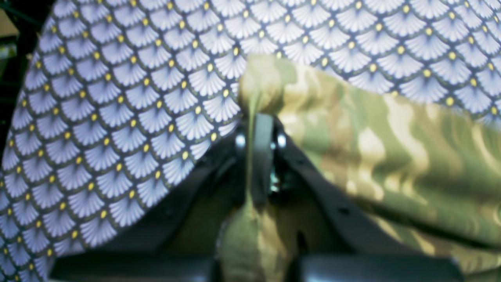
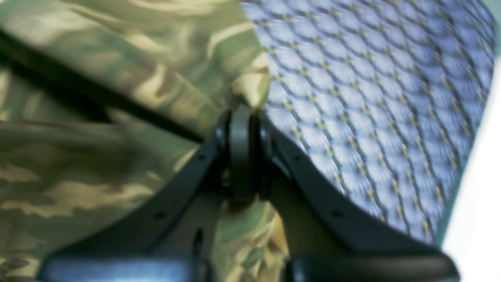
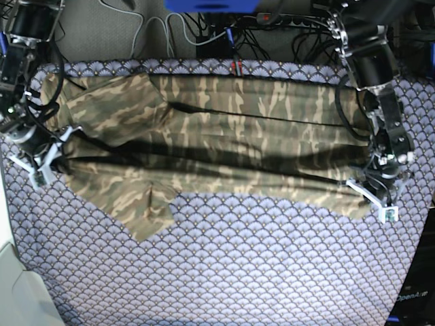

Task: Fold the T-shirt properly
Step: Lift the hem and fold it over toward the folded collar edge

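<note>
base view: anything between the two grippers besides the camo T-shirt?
No: only the olive-tan camouflage cloth T-shirt spans from left gripper to right gripper, in the base view.

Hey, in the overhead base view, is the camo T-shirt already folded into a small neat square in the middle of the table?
No, the T-shirt is stretched wide across the patterned cloth, with the left gripper and right gripper each pinching one end.

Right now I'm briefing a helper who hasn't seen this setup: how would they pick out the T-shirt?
Look at the table covered by the purple-grey fan-scale cloth. Stretched across its far half lies the T-shirt, pinched at either end by the left gripper and right gripper. Its olive, tan and brown camouflage streaks set it apart from the scale pattern beneath.
</note>
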### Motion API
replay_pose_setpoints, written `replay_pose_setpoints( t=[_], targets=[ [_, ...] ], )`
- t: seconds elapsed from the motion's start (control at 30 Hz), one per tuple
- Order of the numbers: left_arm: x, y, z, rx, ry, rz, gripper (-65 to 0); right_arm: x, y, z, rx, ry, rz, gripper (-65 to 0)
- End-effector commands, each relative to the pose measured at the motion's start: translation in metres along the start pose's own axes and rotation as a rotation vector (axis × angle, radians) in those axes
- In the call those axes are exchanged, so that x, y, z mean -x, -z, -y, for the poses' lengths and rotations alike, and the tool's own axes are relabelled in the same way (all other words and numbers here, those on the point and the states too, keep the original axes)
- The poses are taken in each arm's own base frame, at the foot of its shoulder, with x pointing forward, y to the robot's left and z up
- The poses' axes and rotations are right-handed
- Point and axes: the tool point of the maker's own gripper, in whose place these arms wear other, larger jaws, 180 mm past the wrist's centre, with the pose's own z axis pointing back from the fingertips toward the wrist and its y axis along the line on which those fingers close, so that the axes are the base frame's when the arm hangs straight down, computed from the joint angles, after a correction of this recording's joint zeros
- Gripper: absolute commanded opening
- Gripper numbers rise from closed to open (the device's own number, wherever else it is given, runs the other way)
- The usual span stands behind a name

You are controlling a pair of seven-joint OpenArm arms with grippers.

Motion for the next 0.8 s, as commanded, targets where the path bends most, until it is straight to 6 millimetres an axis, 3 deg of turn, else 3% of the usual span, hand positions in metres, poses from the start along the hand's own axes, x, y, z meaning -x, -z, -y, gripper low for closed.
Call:
replay_pose_setpoints(
  t=[0.0,0.07,0.23,0.57,0.77],
  targets=[
    [-0.018,-0.006,-0.007,-0.022,0.009,0.051,-64.6,-0.008,-0.009,0.017,0.047,-0.001,0.026,-65.0],
    [-0.014,-0.014,-0.007,-0.027,0.022,0.054,-64.6,0.0,-0.015,0.028,0.084,0.032,0.014,-65.0],
    [0.002,-0.03,-0.003,-0.033,0.017,0.057,-64.6,0.026,-0.023,0.03,0.109,0.093,-0.04,-65.0],
    [0.041,-0.047,-0.027,-0.089,-0.021,-0.001,-64.6,0.061,-0.028,0.007,0.07,0.122,-0.11,-65.0],
    [0.048,-0.057,-0.029,-0.098,0.0,-0.003,-64.6,0.067,-0.03,0.005,0.067,0.124,-0.127,-65.0]
  ],
)
